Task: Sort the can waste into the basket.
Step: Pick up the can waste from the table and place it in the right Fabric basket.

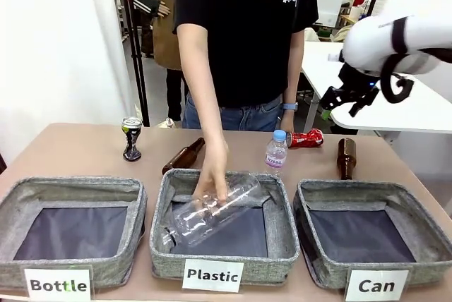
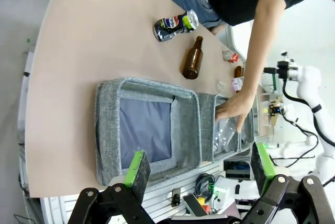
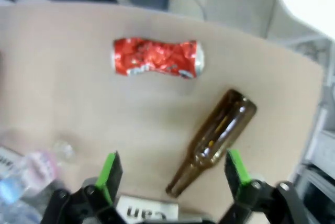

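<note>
**Red can** (image 3: 157, 57): 1 of 2 cans. Crushed thin metal with a pinched waist and silver end, lying on its side on the table at 11 o'clock from the basket (image 1: 353, 188).
**Black can** (image 1: 131, 138): crumpled, upright, well apart at the table's 10 o'clock.
**Basket:** soft grey woven walls, dark lining.
**Right gripper** (image 3: 172, 169): jaws wide, empty, hovering.
**Brown bottle** (image 3: 214, 140): smooth glass, at 5 o'clock of the red can and nearer the fingers.
**Risk:** the gripper may close on the bottle instead, or its pads may skid off dented metal.
**Left gripper** (image 2: 199, 164): wide, empty.

Red can (image 3: 157, 58): crumpled glossy metal. Brown bottle (image 3: 214, 143) beside the can: smooth shiny glass. Can-labelled basket (image 1: 351, 190): matt grey woven cloth. Table (image 1: 70, 154): smooth, matt.
</note>
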{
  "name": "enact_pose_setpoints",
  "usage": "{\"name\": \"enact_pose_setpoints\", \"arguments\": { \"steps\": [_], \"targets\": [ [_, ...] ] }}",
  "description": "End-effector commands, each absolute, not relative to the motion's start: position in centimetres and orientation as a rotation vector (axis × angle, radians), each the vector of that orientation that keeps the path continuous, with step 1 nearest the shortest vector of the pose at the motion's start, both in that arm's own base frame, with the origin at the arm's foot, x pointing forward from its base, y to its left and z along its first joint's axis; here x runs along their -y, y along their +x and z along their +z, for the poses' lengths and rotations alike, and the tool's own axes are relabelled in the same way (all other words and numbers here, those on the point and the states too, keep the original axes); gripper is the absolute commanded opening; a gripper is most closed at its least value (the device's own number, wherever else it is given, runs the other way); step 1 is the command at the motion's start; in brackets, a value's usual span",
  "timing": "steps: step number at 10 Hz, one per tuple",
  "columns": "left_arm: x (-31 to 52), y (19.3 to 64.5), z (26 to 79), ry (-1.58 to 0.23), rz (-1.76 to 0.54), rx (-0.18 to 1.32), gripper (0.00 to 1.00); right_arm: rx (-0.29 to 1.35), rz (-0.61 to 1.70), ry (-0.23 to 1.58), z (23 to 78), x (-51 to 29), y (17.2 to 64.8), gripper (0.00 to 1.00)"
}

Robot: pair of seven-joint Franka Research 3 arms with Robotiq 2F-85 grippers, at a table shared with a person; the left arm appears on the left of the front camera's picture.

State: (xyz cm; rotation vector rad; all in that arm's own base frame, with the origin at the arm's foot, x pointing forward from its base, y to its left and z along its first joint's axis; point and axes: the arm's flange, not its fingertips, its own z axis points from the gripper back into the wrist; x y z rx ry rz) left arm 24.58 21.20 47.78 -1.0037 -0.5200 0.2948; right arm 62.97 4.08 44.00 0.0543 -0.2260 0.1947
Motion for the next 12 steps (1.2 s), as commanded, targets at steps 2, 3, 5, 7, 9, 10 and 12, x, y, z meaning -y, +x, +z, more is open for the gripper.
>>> {"name": "enact_pose_setpoints", "arguments": {
  "steps": [2,3,5,7,9,10,12],
  "targets": [
    [-21.3,24.5,47.8,-1.009,0.274,0.535,1.0,0.204,0.081,0.1,43.7,-4.1,66.6,1.0],
    [-21.3,24.5,47.8,-1.009,0.274,0.535,1.0,0.202,0.092,0.11,43.3,-3.9,67.0,1.0],
    [-21.3,24.5,47.8,-1.009,0.274,0.535,1.0,0.236,0.174,0.147,43.0,-4.1,67.5,1.0],
    [-21.3,24.5,47.8,-1.009,0.274,0.535,1.0,0.198,0.503,0.216,42.9,-3.9,67.7,1.0],
    [-21.3,24.5,47.8,-1.009,0.274,0.535,1.0,0.194,1.036,0.138,42.7,-3.5,66.8,1.0],
    [-21.3,24.5,47.8,-1.009,0.274,0.535,1.0,0.199,1.169,0.134,42.7,-3.5,66.3,1.0],
    [-21.3,24.5,47.8,-1.009,0.274,0.535,1.0,0.25,1.325,0.15,42.9,-3.6,65.3,1.0]
  ]
}}
